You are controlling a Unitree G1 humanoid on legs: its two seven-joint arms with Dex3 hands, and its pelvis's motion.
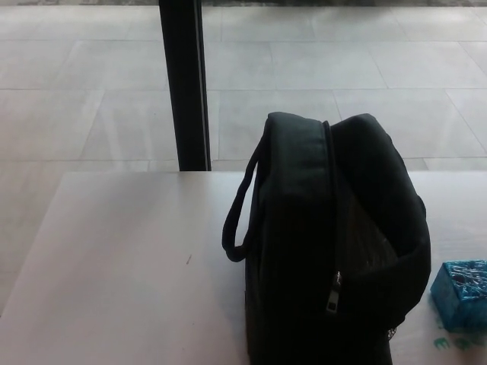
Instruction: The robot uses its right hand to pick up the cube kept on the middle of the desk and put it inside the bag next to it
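A black bag stands upright on the white desk, its zip running along the top and down the front, a carry handle looping out on its left side. A blue patterned cube rests on the desk just right of the bag, near the picture's right edge and partly cut off by it. Neither of my hands shows in the head view.
A black vertical post rises behind the desk's far edge. Beyond it lies a pale tiled floor. Small green marks sit on the desk in front of the cube.
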